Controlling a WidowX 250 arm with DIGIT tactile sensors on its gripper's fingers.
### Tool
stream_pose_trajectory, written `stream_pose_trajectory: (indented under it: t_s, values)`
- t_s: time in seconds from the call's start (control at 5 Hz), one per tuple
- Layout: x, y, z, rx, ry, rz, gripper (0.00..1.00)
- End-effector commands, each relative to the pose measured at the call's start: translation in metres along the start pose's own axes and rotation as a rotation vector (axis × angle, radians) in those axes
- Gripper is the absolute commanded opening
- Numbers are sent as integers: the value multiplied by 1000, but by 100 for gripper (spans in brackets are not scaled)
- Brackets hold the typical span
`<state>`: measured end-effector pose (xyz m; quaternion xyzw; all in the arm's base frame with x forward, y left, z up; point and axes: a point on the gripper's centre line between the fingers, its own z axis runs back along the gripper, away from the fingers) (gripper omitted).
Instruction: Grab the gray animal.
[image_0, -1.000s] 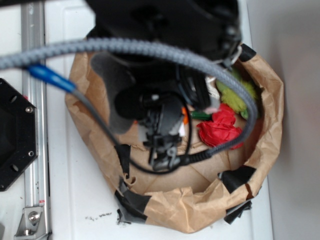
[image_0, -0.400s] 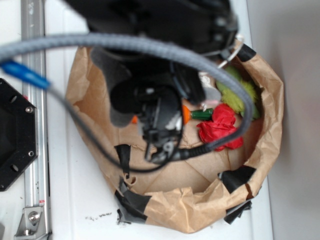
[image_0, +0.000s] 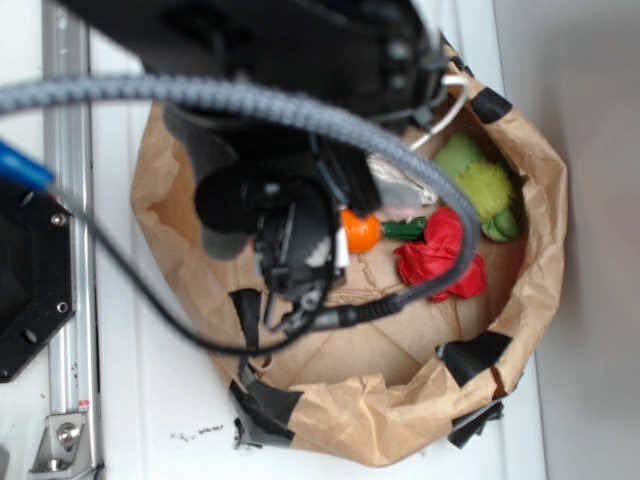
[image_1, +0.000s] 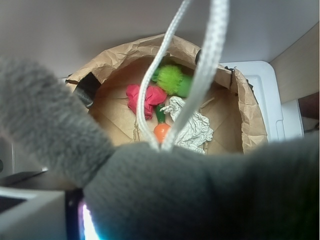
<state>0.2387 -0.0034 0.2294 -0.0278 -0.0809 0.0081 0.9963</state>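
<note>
A brown paper bag (image_0: 520, 330) sits open, patched with black tape. Over its left half hangs the black arm, and the gray animal (image_0: 205, 185) sticks out beside it. In the bag's right half lie a carrot (image_0: 362, 231), a red cloth (image_0: 440, 262) and a green plush (image_0: 482, 185).

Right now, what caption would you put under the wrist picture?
Fuzzy gray animal fills the camera's foreground, above a paper bag holding a carrot toy, white cloth, red cloth and green plush.
</note>
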Motion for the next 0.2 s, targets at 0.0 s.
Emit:
stream_pose_trajectory:
  t_s: [0.0]
  values:
    - [-5,5,7,-15,-25,18,0]
